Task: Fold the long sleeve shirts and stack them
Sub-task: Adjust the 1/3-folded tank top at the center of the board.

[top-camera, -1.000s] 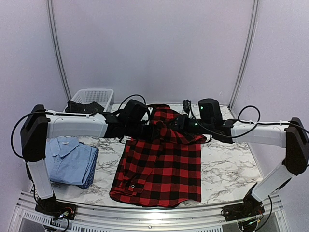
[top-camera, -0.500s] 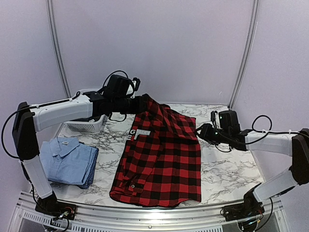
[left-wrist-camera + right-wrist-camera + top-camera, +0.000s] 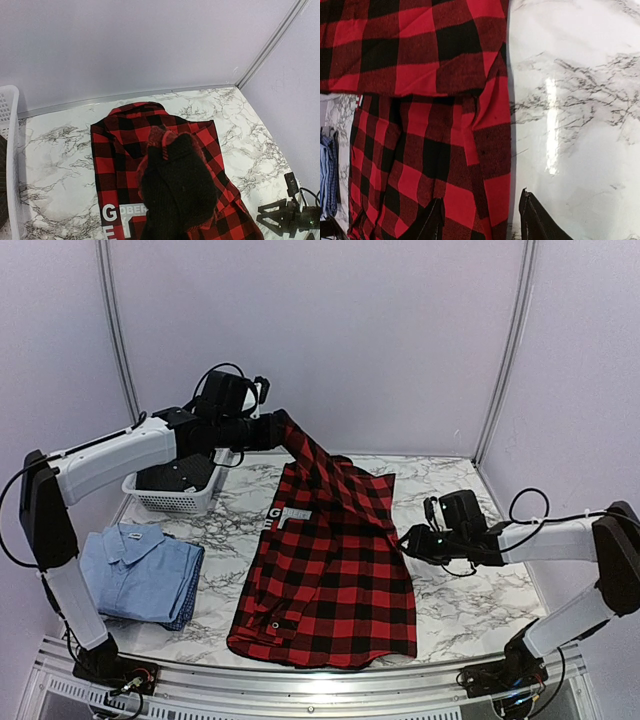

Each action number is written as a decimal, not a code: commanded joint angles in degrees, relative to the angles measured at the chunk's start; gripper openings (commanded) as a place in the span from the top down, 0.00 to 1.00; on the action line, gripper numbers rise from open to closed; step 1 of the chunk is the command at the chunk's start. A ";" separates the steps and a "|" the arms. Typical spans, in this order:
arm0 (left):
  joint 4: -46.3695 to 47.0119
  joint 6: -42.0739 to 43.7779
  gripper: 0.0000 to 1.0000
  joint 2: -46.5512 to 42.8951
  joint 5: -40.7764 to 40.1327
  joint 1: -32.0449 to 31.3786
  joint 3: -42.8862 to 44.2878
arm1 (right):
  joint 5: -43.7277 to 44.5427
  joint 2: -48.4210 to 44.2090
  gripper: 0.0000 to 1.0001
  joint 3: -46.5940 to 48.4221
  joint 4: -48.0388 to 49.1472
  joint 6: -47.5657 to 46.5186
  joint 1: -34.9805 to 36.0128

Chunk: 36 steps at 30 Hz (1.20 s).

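Above the far edge of the flannel shirt [image 3: 330, 580], we saw the left hand [image 3: 272, 430] closed on a raised part of it; the rest lay flat on the surface [image 3: 470, 590]. Only the overhead view showed in full the folded blue shirt [image 3: 145, 575] left of the flannel and the basket [image 3: 175, 502] beyond its far left corner. At the flannel's right edge the right hand [image 3: 408, 540] sat low; its wrist camera made plain that the fingers [image 3: 538, 224] stood apart, the hem lying between them, ungripped.
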 commanded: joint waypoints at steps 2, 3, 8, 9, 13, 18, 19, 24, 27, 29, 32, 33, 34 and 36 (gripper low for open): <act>-1.46 1.06 1.00 -0.32 0.50 1.77 3.12 | 2.49 1.81 0.53 1.04 -1.78 -1.42 3.72; -1.52 1.11 1.00 -0.29 0.50 1.95 3.34 | 3.26 2.95 0.53 1.49 -1.74 -1.45 4.14; -2.07 1.40 1.00 -0.22 0.65 2.98 3.96 | 5.89 5.01 0.52 3.06 -5.88 -2.57 5.57; -2.19 1.40 1.00 -0.06 0.81 3.16 4.06 | 6.11 5.11 0.52 3.33 -6.33 -2.99 5.91; -2.48 1.45 1.00 0.53 1.31 3.81 4.50 | 7.83 5.42 0.50 4.65 -9.11 -4.17 8.57; -2.59 1.57 1.00 1.07 1.29 4.35 4.94 | 10.27 4.14 0.46 4.62 -12.39 -3.14 12.63; -2.57 1.57 1.00 1.18 1.29 4.50 5.13 | 10.56 3.71 0.46 4.40 -13.22 -2.80 13.80; -2.63 1.60 1.00 2.35 1.70 5.15 6.85 | 14.06 2.60 0.46 3.19 -17.52 -0.22 17.53; -2.65 1.57 1.00 3.74 2.33 5.42 8.71 | 15.49 3.20 0.58 2.61 -17.81 1.15 17.80; -2.67 1.61 1.00 4.89 2.87 5.44 10.34 | 17.86 3.67 0.69 3.31 -18.55 1.14 17.33; -2.57 1.66 1.00 7.02 4.50 5.44 12.55 | 18.58 4.29 0.82 3.89 -18.33 0.01 14.63; -2.57 1.71 1.00 7.73 4.69 5.44 13.49 | 18.43 4.48 0.86 4.01 -17.98 -0.56 13.27; -2.57 1.67 1.00 8.58 4.88 5.44 14.51 | 18.39 4.60 0.88 4.16 -17.61 -1.29 11.97; -2.57 1.39 1.00 10.18 5.22 5.44 16.73 | 18.63 4.92 0.90 5.09 -17.39 -3.00 8.67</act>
